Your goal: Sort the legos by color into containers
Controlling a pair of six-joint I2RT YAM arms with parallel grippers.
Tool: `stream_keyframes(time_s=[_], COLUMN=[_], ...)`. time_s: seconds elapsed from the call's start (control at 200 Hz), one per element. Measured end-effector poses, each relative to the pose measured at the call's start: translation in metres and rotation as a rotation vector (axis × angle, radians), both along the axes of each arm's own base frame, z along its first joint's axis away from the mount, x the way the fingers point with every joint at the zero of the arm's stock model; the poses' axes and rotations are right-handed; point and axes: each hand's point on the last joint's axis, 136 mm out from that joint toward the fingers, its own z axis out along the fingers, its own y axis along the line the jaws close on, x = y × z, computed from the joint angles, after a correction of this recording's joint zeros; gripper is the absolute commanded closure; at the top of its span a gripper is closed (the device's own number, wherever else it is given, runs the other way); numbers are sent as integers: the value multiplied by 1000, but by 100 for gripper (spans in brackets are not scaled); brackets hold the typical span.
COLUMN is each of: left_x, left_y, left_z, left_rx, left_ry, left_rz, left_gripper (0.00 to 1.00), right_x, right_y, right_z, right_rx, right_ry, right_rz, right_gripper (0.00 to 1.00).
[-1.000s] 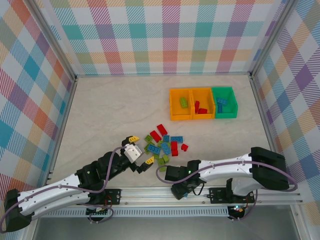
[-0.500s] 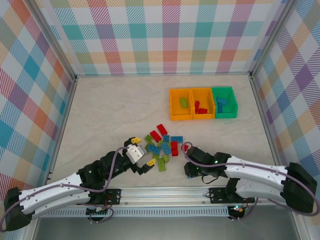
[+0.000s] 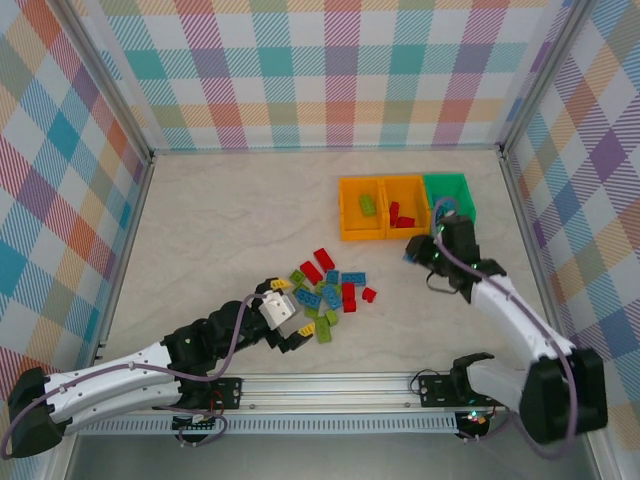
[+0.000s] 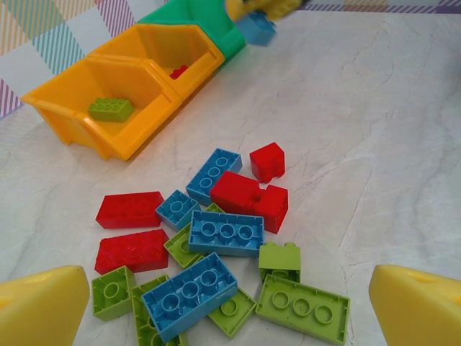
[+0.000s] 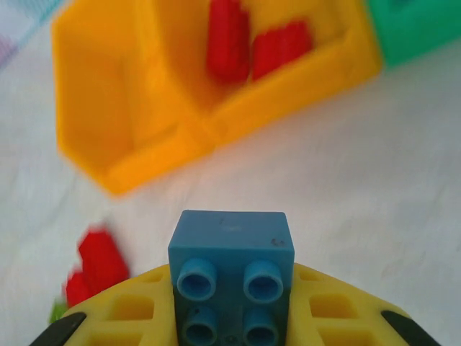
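Right end effector [image 5: 230, 321] grips blue brick [image 5: 230, 245].

Your pale marbled table [image 3: 230, 220] with faint grey veins, pastel plaid walls [image 3: 330, 70] closing it in on your left, far and right sides, slim metal posts [image 3: 99, 75] at the far corners, a silver slotted rail [image 3: 330, 388] along your near edge

Marbled table [image 3: 220, 220] under legos [image 3: 330, 295] and containers [image 3: 405, 233]
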Motion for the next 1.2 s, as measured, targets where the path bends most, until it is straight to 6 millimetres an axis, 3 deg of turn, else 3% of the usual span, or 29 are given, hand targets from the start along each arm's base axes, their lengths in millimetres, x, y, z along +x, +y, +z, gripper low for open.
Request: stream_keyframes(time_s=[0.215, 0.28, 0.37, 0.405, 0.525, 0.6, 0.755, 0.95, 1.08, 1.205], left_x=[3, 4, 5, 6, 6, 6, 16, 43, 66, 79], left_y=[2, 3, 4, 4, 4, 4, 11, 38, 69, 90], left_z=[0, -1, -1, -1, -1, -1, -5, -11, -3, 0], left_rx=[6, 11, 13, 13, 13, 13, 34, 42, -106, -290], left_ry=[-7, -7, -9, -10, -10, -10, -16, -4, 118, 296], left_rz=[23, 29, 36, 38, 38, 39, 114, 357, 627, 842], left_gripper=[0, 0, 0, 0, 0, 0, 0, 0, 3, 4], right_x=[113, 138, 162, 168, 179, 182, 166, 133, 73, 6], right_y=[-68, -83, -99, -104, -112, -112, -104, -77, -40, 27], right_z=[4, 0, -5, -7, -7, -1, 15, 42, 47, 63], right_rx=[-2, -7, -13, -15, -28, -42, -29, 61, 149, 196], right_ry=[-29, -29, -28, -25, -12, -19, -44, -85, -110, -141], right_rz=[-172, -197, -221, -228, -228, -204, -163, -58, 43, 261], right_gripper=[94, 86, 83, 77, 39, 29, 25, 22, 21, 18])
